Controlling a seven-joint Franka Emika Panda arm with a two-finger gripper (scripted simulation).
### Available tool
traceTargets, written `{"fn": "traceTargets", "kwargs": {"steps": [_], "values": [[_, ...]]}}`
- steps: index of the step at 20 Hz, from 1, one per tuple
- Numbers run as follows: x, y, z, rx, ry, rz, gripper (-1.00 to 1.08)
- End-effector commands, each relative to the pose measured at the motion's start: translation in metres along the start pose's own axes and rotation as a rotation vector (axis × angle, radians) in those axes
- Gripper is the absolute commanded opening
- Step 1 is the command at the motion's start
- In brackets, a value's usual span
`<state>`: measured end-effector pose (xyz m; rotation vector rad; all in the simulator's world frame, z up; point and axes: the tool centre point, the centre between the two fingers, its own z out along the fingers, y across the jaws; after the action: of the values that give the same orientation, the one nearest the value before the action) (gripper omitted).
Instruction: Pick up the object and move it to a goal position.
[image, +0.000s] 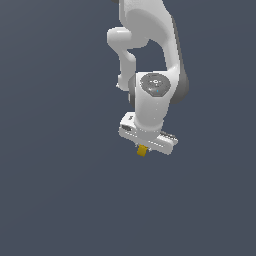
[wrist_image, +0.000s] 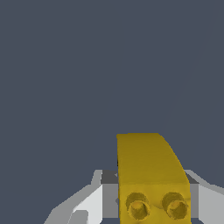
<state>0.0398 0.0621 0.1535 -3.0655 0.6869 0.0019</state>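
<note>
The object (image: 142, 150) is a tiny mustard-yellow block that pokes out just below the white hand of the arm in the exterior view. My gripper (image: 142, 151) is shut on it, and the fingers are mostly hidden behind the hand's body. In the wrist view the object (wrist_image: 148, 175) fills the space between the two grey-white fingers (wrist_image: 89, 203), one on each side of it. Two round studs show on its near face. Nothing but flat grey-blue background lies beyond it.
The white arm (image: 150, 60) rises above the hand toward the top of the exterior view. All around is a uniform dark grey-blue background with no other objects or edges showing.
</note>
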Motion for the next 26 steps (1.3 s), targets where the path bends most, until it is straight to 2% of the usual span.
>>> {"fn": "traceTargets", "kwargs": {"steps": [1, 9, 15, 20, 26], "values": [[0.001, 0.009, -0.030, 0.001, 0.001, 0.000, -1.00], [0.007, 0.036, -0.122, 0.001, 0.001, 0.000, -1.00], [0.012, 0.051, -0.176, 0.001, 0.001, 0.000, -1.00], [0.015, 0.059, -0.204, 0.001, 0.001, 0.000, -1.00], [0.017, 0.062, -0.218, 0.000, 0.001, 0.000, -1.00]]}}
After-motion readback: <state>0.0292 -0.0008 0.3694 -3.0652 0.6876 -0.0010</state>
